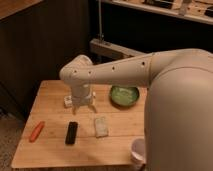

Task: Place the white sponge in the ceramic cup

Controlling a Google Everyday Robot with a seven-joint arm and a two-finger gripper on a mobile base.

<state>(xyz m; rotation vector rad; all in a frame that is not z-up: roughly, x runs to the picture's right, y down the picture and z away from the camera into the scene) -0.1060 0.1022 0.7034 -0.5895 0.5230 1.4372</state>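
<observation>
The white sponge (101, 126) lies flat on the wooden table (50, 150), near the middle. The ceramic cup (138, 150) stands at the table's front right corner, partly hidden by my arm's large white body. My gripper (84, 108) points down over the table, a little left of and behind the sponge. Its fingers are spread open with nothing between them. It does not touch the sponge.
A wide green bowl (124, 95) sits behind and to the right of the sponge. A black remote-like bar (72, 132) lies left of the sponge, with an orange object (36, 131) further left. A small white object with dark markings (68, 101) sits beside the gripper's left.
</observation>
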